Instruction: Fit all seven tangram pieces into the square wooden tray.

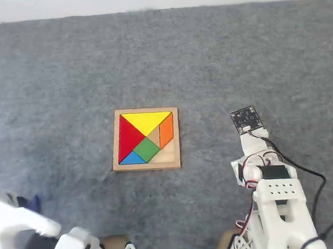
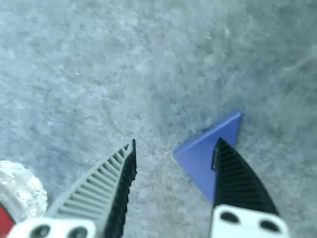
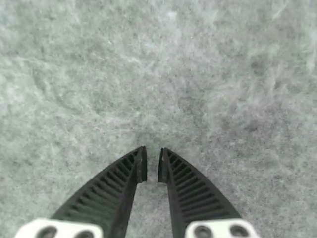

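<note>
Our left tool (image 2: 175,143) is partly open near the blue piece (image 2: 200,151); squeezing may push it away. Our right tool (image 3: 152,166), almost closed, holds nothing.

Mottled grey fuzzy table cover (image 1: 63,75), lighter and darker flecks. Square wooden tray (image 1: 147,166): pale tan rim, paler bare floor. Flat plain pieces in tray: yellow triangle (image 1: 144,122), red triangle (image 1: 129,140), orange parallelogram (image 1: 166,131), green square (image 1: 147,148), light blue small triangle (image 1: 133,158). Violet-blue triangle piece (image 2: 203,151), plain. Left gripper (image 2: 176,144): one finger grey (image 2: 106,183), other black, both ribbed, white bases. Right gripper (image 3: 152,153): black ribbed fingers (image 3: 114,193), white bases.
</note>
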